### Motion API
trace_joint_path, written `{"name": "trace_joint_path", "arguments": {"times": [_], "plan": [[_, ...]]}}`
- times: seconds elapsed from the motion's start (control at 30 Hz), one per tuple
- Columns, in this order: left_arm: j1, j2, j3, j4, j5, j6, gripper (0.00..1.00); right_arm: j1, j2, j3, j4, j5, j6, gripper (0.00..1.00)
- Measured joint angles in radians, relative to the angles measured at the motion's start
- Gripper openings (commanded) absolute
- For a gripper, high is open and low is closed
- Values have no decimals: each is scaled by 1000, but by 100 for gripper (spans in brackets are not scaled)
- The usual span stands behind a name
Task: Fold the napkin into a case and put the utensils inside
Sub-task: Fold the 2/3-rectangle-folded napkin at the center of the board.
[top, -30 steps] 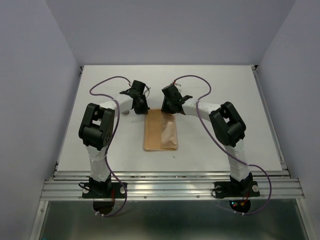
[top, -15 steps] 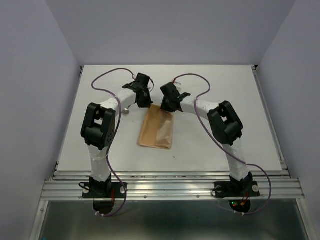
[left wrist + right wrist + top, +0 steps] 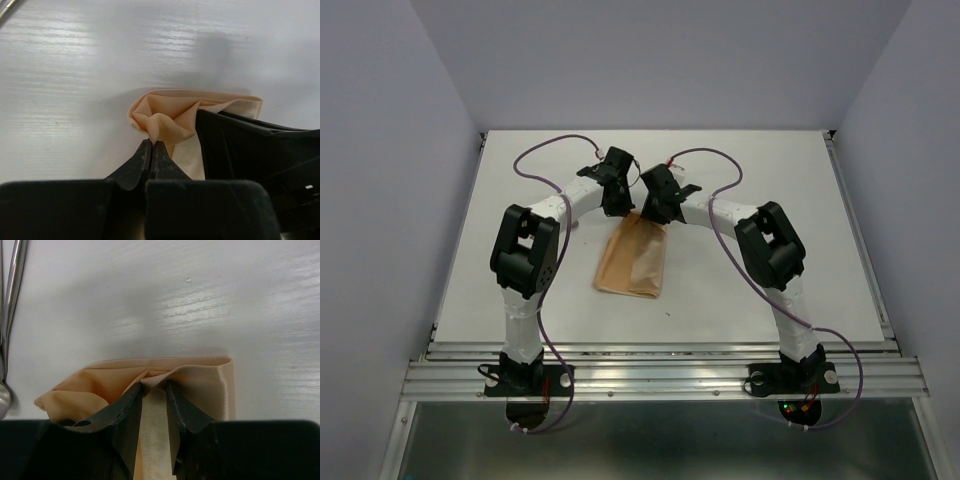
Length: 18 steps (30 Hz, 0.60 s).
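Nearest to me, the two arms rose from their bases at the near edge of the white counter [image 3: 790, 220] and bent inward toward each other. Between them lay the napkin [image 3: 632, 262], folded into a narrow peach-orange oblong. It lay flat on the counter and a little askew, its near end further left than its far end.

Both arms met at the far end of the cloth, side by side and almost touching. The left end effector [image 3: 151, 146] had its jaws pressed tight together on a puckered bit of the napkin's far edge, and the cloth bunched up into soft creases just past the tips. The right end effector [image 3: 154, 389] sat just beside it, set narrow. Its two dark fingers [image 3: 131, 405] pinched a raised fold of the same far edge, and a pale strip of cloth ran down between them.

Past the napkin's left corner, in the right wrist view, the utensils [image 3: 12, 295] lay on the bare counter apart from the cloth. They showed as thin silver handles running away from me, with a rounded shiny end [image 3: 3, 400] close to the fabric.
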Motion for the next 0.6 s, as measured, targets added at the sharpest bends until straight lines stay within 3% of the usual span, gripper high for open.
{"name": "trace_joint_path", "arguments": {"times": [0.6], "plan": [[78,-58,-168,212,322,-193,0,-18,1,-3,2,-30,70,32]]}}
